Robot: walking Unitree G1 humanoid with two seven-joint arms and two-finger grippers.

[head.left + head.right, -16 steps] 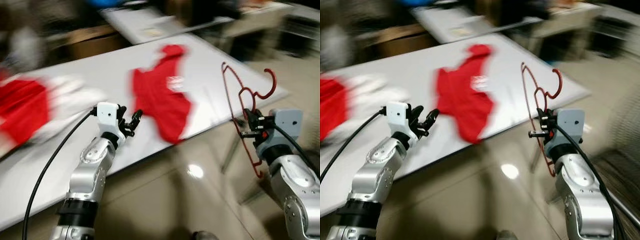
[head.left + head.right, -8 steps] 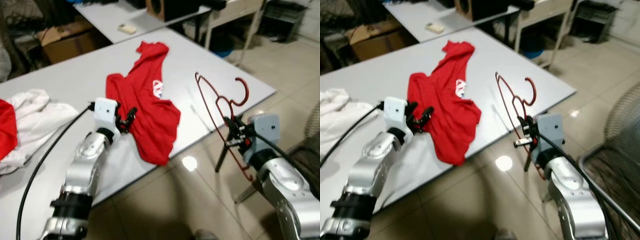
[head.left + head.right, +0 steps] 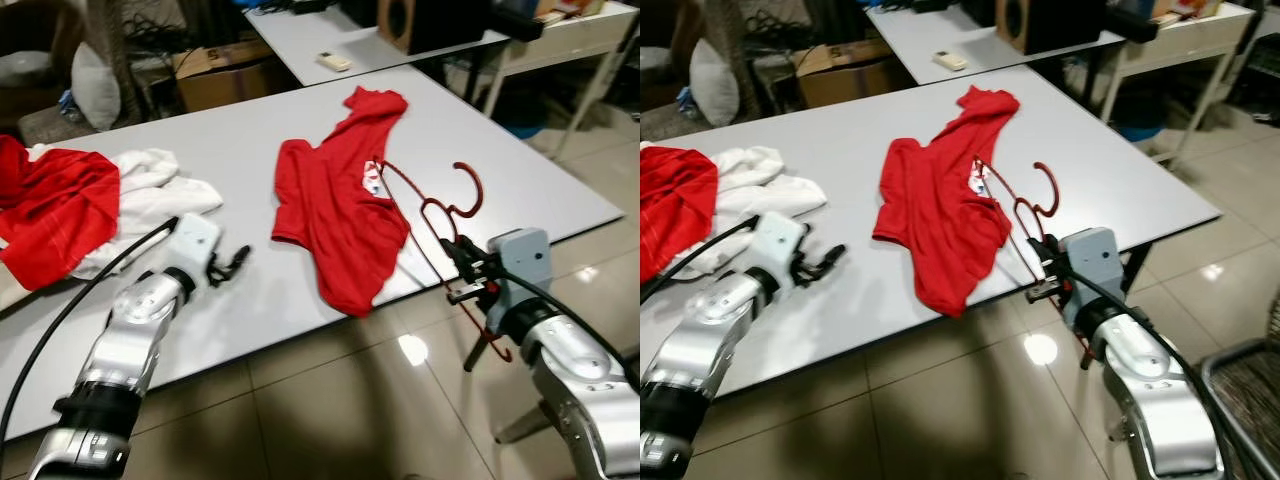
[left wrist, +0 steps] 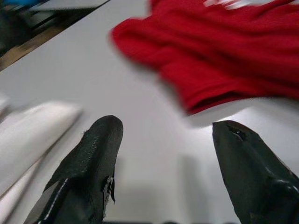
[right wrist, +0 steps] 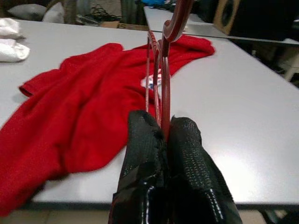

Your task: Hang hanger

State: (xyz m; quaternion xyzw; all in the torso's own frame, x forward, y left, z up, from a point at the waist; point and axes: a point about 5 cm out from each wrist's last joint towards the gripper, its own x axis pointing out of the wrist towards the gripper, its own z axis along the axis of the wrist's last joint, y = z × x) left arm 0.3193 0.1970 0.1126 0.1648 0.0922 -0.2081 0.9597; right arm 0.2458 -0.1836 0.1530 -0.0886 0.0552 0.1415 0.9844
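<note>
A dark red hanger (image 3: 440, 215) stands upright off the table's near edge, with my right gripper (image 3: 462, 268) shut on its lower frame; in the right wrist view the fingers (image 5: 184, 140) pinch the hanger (image 5: 164, 88). A red T-shirt (image 3: 340, 205) lies spread on the white table (image 3: 250, 130), just beyond the hanger. My left gripper (image 3: 236, 264) hovers open over the table's near edge, left of the shirt; the left wrist view has its two fingers (image 4: 100, 144) apart, with the shirt's (image 4: 233, 51) hem ahead.
A white cloth (image 3: 150, 195) and another red garment (image 3: 50, 205) are heaped at the table's left end. Behind stands a second table (image 3: 350, 30) with a remote (image 3: 334, 61) and a speaker (image 3: 430, 18). A cardboard box (image 3: 225, 75) sits on the floor. Tiled floor lies below me.
The camera has swung, so the whole scene has shifted right and sharpened. My left gripper has drawn back from the shirt's hem toward the white cloth. The right gripper still holds the hanger.
</note>
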